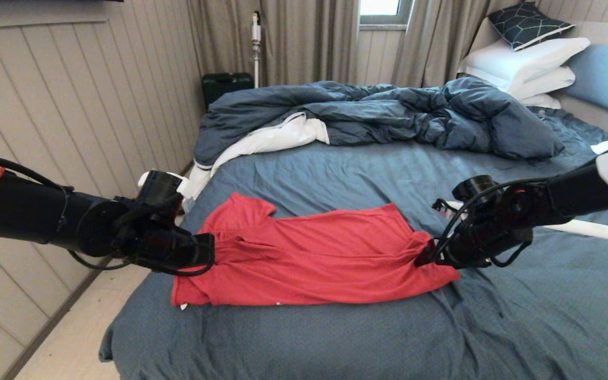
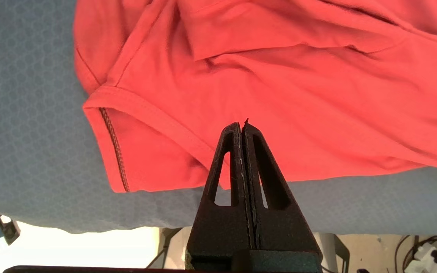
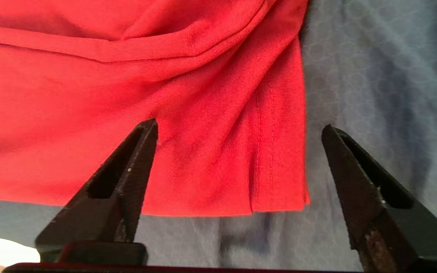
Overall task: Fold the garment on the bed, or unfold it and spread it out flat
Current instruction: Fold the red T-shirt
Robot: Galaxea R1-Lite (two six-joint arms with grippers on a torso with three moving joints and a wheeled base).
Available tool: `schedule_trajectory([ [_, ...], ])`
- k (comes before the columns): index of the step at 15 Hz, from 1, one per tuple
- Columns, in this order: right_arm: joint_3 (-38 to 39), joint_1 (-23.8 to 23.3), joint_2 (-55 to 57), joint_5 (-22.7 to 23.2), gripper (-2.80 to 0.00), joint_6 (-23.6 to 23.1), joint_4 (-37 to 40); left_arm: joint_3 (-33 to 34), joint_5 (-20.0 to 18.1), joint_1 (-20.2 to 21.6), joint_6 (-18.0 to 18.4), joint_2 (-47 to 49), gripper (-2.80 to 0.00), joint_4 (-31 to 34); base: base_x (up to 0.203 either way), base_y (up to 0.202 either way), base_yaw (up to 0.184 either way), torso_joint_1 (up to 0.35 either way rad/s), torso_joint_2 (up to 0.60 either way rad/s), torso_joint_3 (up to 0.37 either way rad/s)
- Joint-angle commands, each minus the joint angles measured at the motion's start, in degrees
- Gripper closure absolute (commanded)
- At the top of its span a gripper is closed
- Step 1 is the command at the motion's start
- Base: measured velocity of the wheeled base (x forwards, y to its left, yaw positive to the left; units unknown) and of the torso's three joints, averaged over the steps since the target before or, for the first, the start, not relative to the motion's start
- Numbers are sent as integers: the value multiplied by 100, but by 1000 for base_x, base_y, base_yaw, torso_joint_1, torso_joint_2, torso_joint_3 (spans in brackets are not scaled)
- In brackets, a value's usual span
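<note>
The garment (image 1: pixel 309 253), a plain red T-shirt, lies stretched sideways across the near part of the bed (image 1: pixel 335 343). A sleeve points toward the duvet at its left end. My left gripper (image 1: pixel 206 253) is at that left end, beside the sleeve hem (image 2: pixel 112 140). It is shut (image 2: pixel 241 125), with no cloth showing between the fingers, and it hovers over the red cloth (image 2: pixel 317 94). My right gripper (image 1: pixel 425 258) is at the shirt's right end. It stands open (image 3: pixel 239 126), its fingers on either side of the stitched hem corner (image 3: pixel 271 170), which lies loose on the sheet (image 3: pixel 374 76).
A rumpled dark blue duvet (image 1: pixel 378 113) with white lining fills the far half of the bed. White pillows (image 1: pixel 525 63) are stacked at the back right. The bed's left edge drops to a pale floor (image 1: pixel 72 338) beside a panelled wall (image 1: pixel 72 105). A black case (image 1: pixel 226 84) stands behind.
</note>
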Motion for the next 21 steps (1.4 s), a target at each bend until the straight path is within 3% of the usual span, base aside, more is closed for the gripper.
schedule_trajectory([
  [1,-13,38,124,7,-280,6,7,16,2,-2,-15,41,0,-51,0,0,0,0,0,0],
  [4,9,38,136,9,-280,6,7,26,2,-4,-15,48,0,-61,0,0,0,0,0,0],
  [5,11,38,127,9,0,6,7,22,2,-4,-15,57,0,-61,0,0,0,0,0,0],
  [21,412,-196,-392,-18,0,-11,-1,65,11,-171,-7,142,0,-69,0,0,0,0,0,0],
])
